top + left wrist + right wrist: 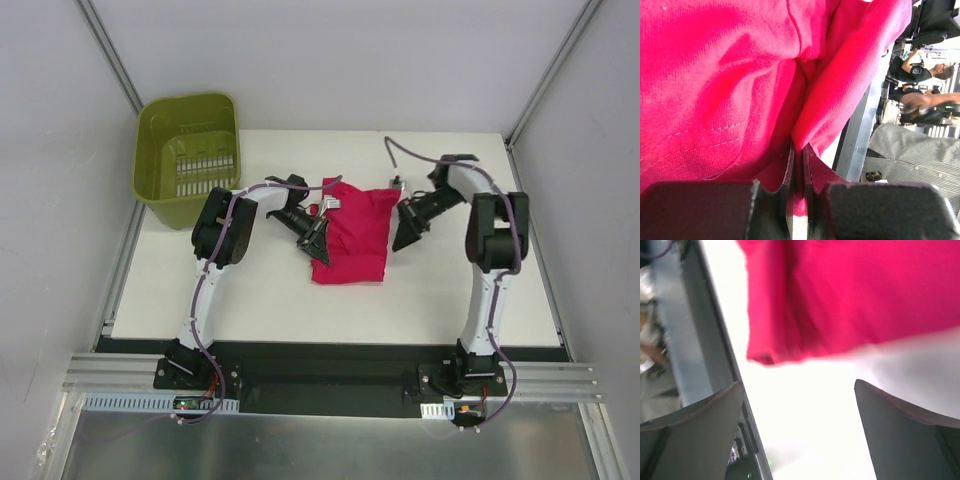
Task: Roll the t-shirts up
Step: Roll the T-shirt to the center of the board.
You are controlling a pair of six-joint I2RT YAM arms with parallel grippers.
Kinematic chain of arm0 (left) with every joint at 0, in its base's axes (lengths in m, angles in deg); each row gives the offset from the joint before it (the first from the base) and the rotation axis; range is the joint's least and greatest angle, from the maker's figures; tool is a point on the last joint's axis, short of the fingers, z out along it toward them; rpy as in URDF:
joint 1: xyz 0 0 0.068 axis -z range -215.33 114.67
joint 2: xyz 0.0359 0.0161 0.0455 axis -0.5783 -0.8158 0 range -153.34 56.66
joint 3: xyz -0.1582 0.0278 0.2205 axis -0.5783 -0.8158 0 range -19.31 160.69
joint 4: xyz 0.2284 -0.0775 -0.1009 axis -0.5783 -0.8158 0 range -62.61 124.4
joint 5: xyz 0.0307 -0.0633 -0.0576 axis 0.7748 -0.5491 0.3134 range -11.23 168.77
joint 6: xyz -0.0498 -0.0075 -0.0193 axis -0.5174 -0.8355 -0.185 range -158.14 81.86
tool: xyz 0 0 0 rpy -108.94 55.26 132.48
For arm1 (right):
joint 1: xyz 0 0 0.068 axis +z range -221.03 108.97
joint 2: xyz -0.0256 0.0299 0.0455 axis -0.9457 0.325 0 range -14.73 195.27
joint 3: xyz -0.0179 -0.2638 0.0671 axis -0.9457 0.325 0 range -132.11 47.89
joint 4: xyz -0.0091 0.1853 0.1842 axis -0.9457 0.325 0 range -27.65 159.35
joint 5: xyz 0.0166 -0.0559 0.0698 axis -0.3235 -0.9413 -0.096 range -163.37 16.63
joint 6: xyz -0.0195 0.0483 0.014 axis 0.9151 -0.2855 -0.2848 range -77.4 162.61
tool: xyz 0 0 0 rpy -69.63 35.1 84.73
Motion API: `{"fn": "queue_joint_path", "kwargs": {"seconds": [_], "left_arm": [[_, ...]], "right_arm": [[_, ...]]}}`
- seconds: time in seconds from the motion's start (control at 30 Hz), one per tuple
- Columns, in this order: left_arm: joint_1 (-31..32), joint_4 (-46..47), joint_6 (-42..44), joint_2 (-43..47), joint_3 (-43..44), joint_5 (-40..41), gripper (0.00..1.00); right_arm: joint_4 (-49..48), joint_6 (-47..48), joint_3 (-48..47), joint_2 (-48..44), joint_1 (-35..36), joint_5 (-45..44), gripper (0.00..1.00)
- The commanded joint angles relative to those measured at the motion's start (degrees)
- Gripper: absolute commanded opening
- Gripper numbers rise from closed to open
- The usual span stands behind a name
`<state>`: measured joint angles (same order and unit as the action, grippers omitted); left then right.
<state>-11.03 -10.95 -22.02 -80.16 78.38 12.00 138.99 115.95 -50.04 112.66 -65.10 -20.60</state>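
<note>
1. The t-shirt (352, 232) sat mid-frame in the top view, folded into a chunky rectangle on the white tabletop (250, 300). It looked more like a loose bundle than a tight roll to me.
2. The left gripper (316, 240) was at the shirt's left edge, with its jaws pressed together on a fold of the fabric. The left wrist view showed red cloth caught right between them, with hem stitching nearby.
3. The right gripper (408, 230) was just beside the shirt's right edge, jaws spread wide and empty. In its own wrist view there was only bare tabletop between them, and a shirt corner sat toward the top of the frame.
4. My take on doing this step well:
   - The left pinch should hold the layers steady.
   - The right side should come in low and get every layer of that edge, not only the top one.
   - Both ends should turn evenly, or the roll will probably go cone-shaped.
5. The green basket (190, 150) was in the upper left, well apart from the shirt, so it wasn't in the way.
</note>
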Motion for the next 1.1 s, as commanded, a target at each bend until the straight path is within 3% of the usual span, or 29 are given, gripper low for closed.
{"fn": "queue_joint_path", "kwargs": {"seconds": [0.0,0.03,0.07,0.1,0.13,0.17,0.2,0.27,0.3,0.33,0.37,0.4,0.6,0.7,1.07], "left_arm": [[-0.5,-1.0,2.2,-0.1,1.1,1.2,0.04],[-0.5,-1.0,2.2,0.1,1.2,1.3,0.05],[-0.5,-1.0,2.2,0.2,1.3,1.4,0.06],[-0.5,-1.0,2.2,0.3,1.5,1.5,0.06],[-0.5,-1.0,2.2,0.5,1.6,1.6,0.06],[-0.5,-1.0,2.0,0.7,1.8,1.5,0.06],[-0.4,-1.0,1.9,0.9,2.2,1.6,0.06],[-0.3,-0.9,1.9,1.8,2.3,1.7,0.07],[-0.3,-1.0,2.0,2.1,2.2,2.0,0.07],[-0.2,-0.9,2.2,2.7,2.2,2.2,0.07],[-0.2,-1.0,2.2,3.0,2.1,2.2,0.08],[-0.2,-1.1,2.2,3.0,1.9,2.3,0.08],[-0.2,-1.5,2.7,3.6,1.1,2.1,0.08],[-0.2,-1.6,2.9,3.3,1.1,2.0,0.08],[-0.1,-1.8,3.1,3.2,0.3,1.9,0.09]], "right_arm": [[-4.0,-8.5,-2.5,-13.9,-8.7,-9.1,0.96],[-14.3,-11.3,-2.0,-17.6,-9.2,-13.4,0.96],[-23.7,-19.7,4.2,-27.5,-9.4,-19.8,0.96],[-34.3,-21.3,9.0,-34.6,-9.2,-31.9,0.96],[-55.3,-21.6,14.2,-40.7,-9.1,-34.4,0.96],[-64.9,-21.1,24.1,-45.6,-8.8,-33.7,0.96],[-73.3,-21.7,25.8,-51.8,-7.2,-33.4,0.96],[-70.9,-26.6,21.2,-51.9,-4.5,-37.3,0.96],[-58.8,-31.6,17.1,-48.6,-2.6,-35.0,0.96],[-52.5,-32.5,14.1,-46.3,-2.3,-30.5,0.96],[-48.6,-32.3,13.6,-45.1,-2.5,-18.4,0.99],[-46.1,-29.9,15.7,-44.3,-2.4,-12.6,0.96],[-48.6,-39.0,27.6,-41.9,2.0,-4.1,0.88],[-44.0,-34.5,30.9,-39.8,3.3,1.2,0.90],[-44.0,-35.5,31.7,-28.9,7.4,3.2,0.93]]}}
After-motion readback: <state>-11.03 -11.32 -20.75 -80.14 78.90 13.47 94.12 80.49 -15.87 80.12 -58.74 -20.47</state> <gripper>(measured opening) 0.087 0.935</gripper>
